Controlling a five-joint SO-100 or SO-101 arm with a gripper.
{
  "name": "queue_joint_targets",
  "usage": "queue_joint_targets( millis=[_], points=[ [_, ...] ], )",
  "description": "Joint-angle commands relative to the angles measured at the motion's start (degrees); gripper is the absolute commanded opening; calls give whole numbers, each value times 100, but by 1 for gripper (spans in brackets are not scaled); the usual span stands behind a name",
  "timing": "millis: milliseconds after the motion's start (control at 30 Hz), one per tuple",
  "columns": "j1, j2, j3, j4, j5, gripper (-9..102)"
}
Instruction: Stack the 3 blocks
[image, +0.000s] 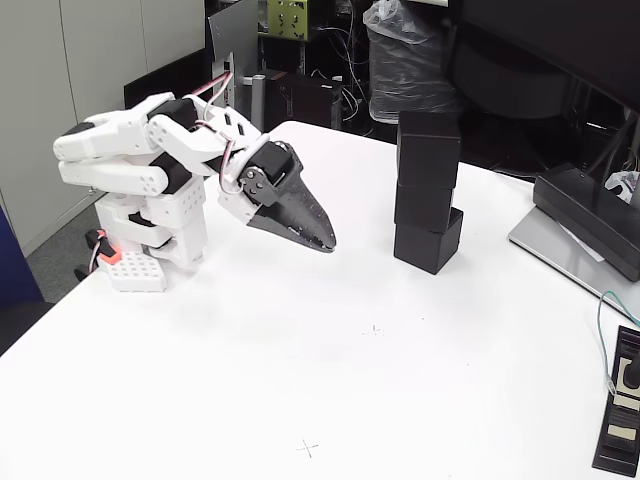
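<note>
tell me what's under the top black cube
Two more black cubes: the top cube sits on the middle cube, which sits on the bottom cube, slightly offset. The touching faces between them are hidden.

A white table (300, 400) fills the fixed view, evenly lit and faintly glossy. Past its left edge lies grey floor (55, 255) below pale cabinet panels (60, 60). Beyond the far edge, dark equipment and cables crowd around a bulging plastic bag (405, 45). At the right edge sit a grey laptop (560, 250) and what may be a monitor stand (590, 215).
</note>
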Motion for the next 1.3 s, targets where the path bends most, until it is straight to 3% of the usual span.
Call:
queue_joint_targets(
  millis=[0, 333, 1267],
  points=[
    [0, 26, -26, -79, 62, -1],
    [439, 26, -18, -114, 44, -1],
    [457, 9, -26, -114, 18, -1]
  ],
)
